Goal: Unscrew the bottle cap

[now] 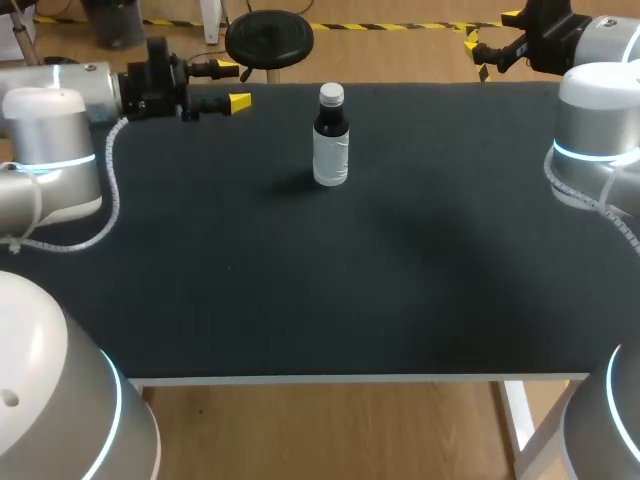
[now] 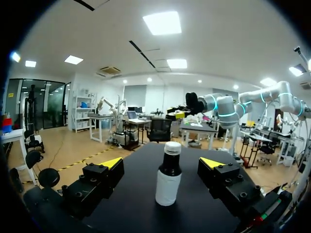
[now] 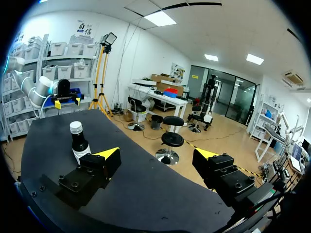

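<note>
A small bottle (image 1: 331,145) with dark liquid, a white-labelled lower half and a white cap (image 1: 331,95) stands upright on the black table (image 1: 400,290), toward the far middle. My left gripper (image 1: 232,85) hovers at the far left, open, its yellow tips pointing at the bottle from a short distance. In the left wrist view the bottle (image 2: 168,182) stands ahead of the open gripper (image 2: 162,163), centred between the fingers and untouched. My right gripper (image 1: 490,40) is open beyond the far right corner. In the right wrist view the bottle (image 3: 79,143) stands off to one side of the gripper (image 3: 157,154).
Apart from the bottle, the black table surface bears nothing. Its front edge (image 1: 350,380) runs near me. Both arms' grey bodies (image 1: 50,150) (image 1: 600,140) rise at the table's left and right sides.
</note>
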You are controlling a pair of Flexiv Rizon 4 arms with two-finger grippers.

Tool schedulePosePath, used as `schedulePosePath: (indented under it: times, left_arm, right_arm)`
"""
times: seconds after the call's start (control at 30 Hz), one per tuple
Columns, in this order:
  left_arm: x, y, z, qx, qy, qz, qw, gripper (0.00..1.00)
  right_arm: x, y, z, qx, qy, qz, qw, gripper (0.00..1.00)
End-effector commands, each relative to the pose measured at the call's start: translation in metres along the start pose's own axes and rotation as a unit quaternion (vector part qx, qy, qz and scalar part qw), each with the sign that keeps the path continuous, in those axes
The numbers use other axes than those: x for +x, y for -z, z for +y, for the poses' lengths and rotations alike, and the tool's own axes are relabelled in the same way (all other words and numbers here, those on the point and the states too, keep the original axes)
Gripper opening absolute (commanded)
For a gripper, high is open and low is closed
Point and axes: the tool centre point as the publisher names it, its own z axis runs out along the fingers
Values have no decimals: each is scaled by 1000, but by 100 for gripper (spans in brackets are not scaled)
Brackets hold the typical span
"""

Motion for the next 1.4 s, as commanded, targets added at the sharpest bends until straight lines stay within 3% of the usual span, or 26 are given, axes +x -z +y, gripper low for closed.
schedulePosePath:
  times: [0.03, 0.5, 0.57, 0.83, 1.4]
  left_arm:
    - [-2, -1, 1, 1, 0, 2, 1000, 100]
    - [-2, -1, 1, 1, 0, 2, 1000, 100]
    - [1, -4, 0, 6, -18, 36, 999, 100]
    - [17, -26, 18, -2, -74, 109, 991, 100]
    - [25, -66, 45, 35, -62, 141, 987, 100]
  right_arm:
    - [0, 0, 0, 1, 0, 0, 1000, 100]
    - [0, 0, 0, 1, 0, 0, 1000, 100]
    - [0, 0, 0, 1, 0, 0, 1000, 100]
    - [0, 0, 0, 1, 0, 0, 1000, 100]
    - [0, 0, 0, 1, 0, 0, 1000, 100]
